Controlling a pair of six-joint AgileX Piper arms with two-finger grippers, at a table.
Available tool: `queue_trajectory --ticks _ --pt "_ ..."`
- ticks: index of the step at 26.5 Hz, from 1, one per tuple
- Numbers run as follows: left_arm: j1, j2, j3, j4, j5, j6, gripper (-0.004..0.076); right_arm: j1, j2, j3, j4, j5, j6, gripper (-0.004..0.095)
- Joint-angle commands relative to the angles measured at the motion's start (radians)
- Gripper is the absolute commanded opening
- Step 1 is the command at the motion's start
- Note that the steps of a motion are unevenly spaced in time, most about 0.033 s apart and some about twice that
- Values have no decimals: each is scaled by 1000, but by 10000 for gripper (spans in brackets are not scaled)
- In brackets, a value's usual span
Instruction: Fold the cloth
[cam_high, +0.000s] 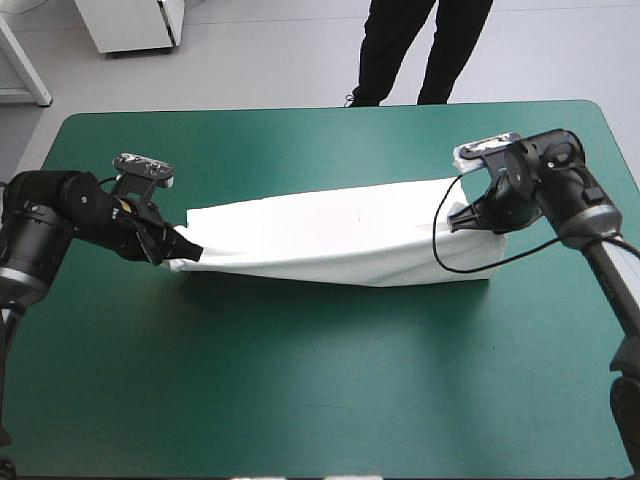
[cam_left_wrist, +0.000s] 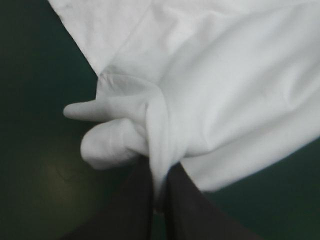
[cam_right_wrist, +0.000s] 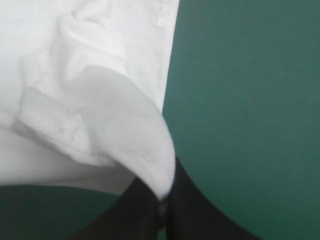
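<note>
The T-shirt (cam_high: 330, 240) is stretched out as a long white band between the two arms, across the middle of the table (cam_high: 300, 400) with its teal-green cover. The left gripper (cam_high: 185, 247) holds the left end of the band, and the right gripper (cam_high: 462, 220) holds the right end. In the left wrist view the black fingers (cam_left_wrist: 132, 205) are almost closed, with a bunched fold of the T-shirt (cam_left_wrist: 210, 90) pinched between them, and the rest of the cloth spreads ahead of the gripper. In the right wrist view the fingers (cam_right_wrist: 195, 210) also nearly meet, gripping a rounded corner of the T-shirt (cam_right_wrist: 90, 100) at their tips. The lower edge of the band touches the table.
</note>
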Motion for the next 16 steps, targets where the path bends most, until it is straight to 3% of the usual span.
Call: queue_trajectory --ticks 1,10,16 --pt "-1 34 -98 24 -61 -11 -9 -29 27 -108 48 -47 -39 -19" --pt "-1 228 -279 23 -95 -11 -9 -41 229 -360 100 -62 -55 -19" --pt "-1 368 -323 44 -137 -11 -9 -128 401 -520 259 -70 -115 -19"
